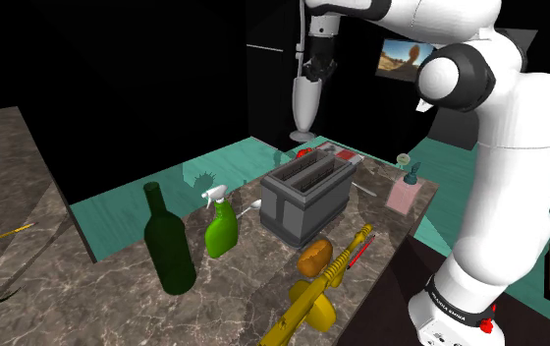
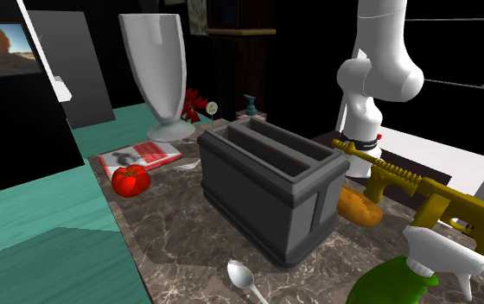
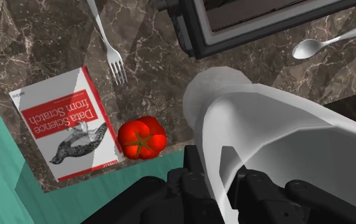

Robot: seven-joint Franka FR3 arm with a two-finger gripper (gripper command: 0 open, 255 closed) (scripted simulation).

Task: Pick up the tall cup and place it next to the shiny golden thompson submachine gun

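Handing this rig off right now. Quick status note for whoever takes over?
Gripper: shut on the rim of the tall white cup, which is upright at the far end of the counter, by the tomato and the book. Its foot is off the counter.
Golden submachine gun: lying on the other side of the toaster, with a bread loaf beside it.
Done: grasp.
Left: carry the cup past the toaster, set it down next to the gun, release.
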